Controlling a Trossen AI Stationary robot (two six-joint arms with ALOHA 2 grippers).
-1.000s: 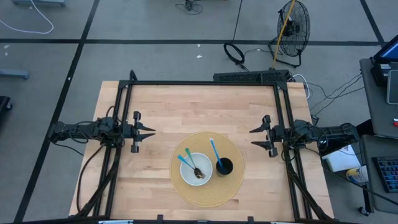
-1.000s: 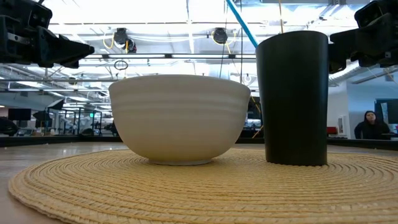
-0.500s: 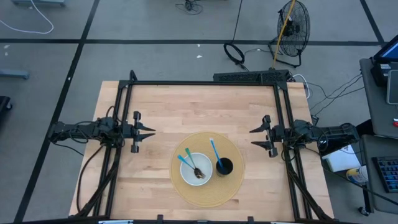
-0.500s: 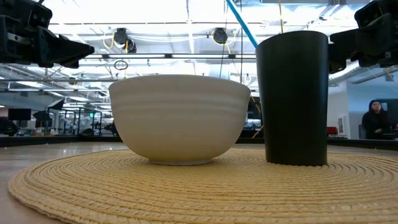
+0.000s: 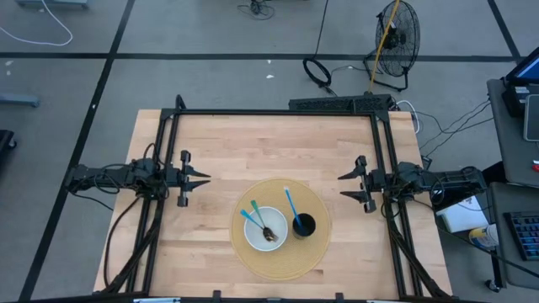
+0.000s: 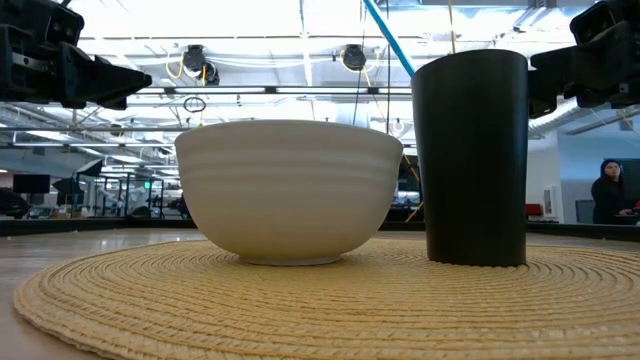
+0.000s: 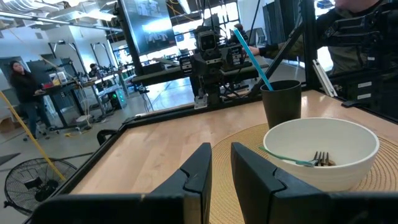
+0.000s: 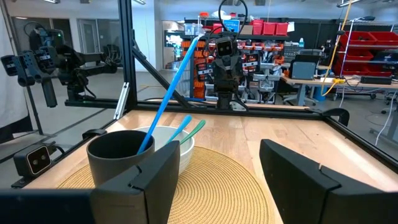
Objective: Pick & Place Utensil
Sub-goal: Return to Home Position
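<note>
A white bowl (image 5: 267,229) and a black cup (image 5: 303,225) stand side by side on a round woven placemat (image 5: 282,259) near the table's near edge. Two utensils lie in the bowl, one with a blue handle (image 5: 250,218) and one with a teal handle (image 7: 291,160), their handles leaning on its rim. A third, blue utensil (image 5: 290,203) stands slanted in the cup. My left gripper (image 5: 205,180) hovers left of the mat, open by a narrow gap (image 7: 221,149). My right gripper (image 5: 344,187) hovers to the mat's right, partly open (image 8: 221,149). Neither touches anything.
Bare wood lies between each gripper and the mat and across the table's far half (image 5: 269,143). A black frame (image 5: 278,112) borders the far and side edges. In the low view the bowl (image 6: 290,190) and cup (image 6: 470,155) fill the foreground. A person (image 6: 607,190) stands in the room behind.
</note>
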